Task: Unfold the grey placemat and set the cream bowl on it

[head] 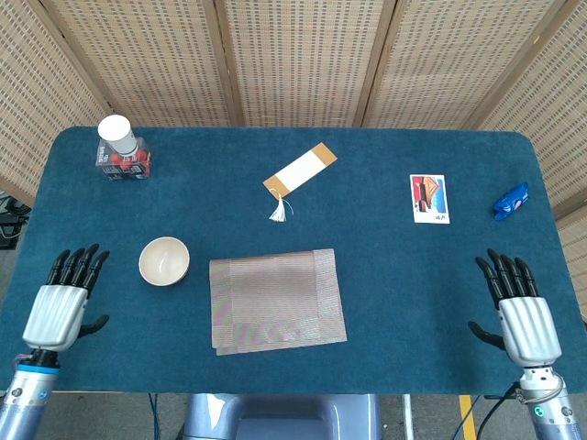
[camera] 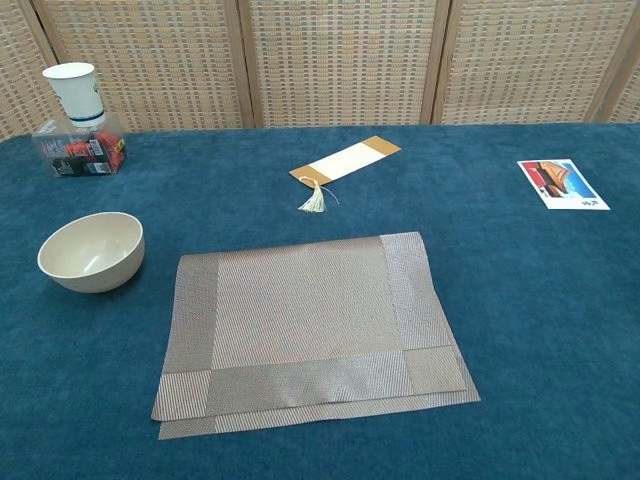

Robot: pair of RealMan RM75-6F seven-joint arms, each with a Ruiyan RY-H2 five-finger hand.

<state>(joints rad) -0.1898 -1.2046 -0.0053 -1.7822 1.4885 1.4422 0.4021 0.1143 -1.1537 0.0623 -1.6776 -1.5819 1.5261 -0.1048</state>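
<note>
looking at where things lay, you had the grey placemat (head: 278, 301) folded double near the front-middle of the table (head: 385, 275), its two layers' edges stacked along the near side in the chest view, so the fold prob ran along the far edge. long axis went left-right across the table. cream bowl (head: 164, 261) sat upright just left of the mat, apart from it, not touching.

your left hand (head: 62, 303) was at the front-left corner, fingers straight and spread, holding nothing. right hand (head: 523, 310) was at the front-right corner, same pose, fingers apart, nothing in it. neither touched any task item.

key relation: the bowl and the mat's left edge were both closer to your left hand; the right hand was well apart from the mat w/ bare cloth between. so the left looked the nearer one for the bowl, while the mat's near free edge lay betw both hands, somewhat closer to the left.

hard to tell: which layer was the free flap, and whether the fold was really at the far side, since that edge showed as one line only. both hands were out of the chest view. forearms were cut off at the bottom of the head view.
</note>
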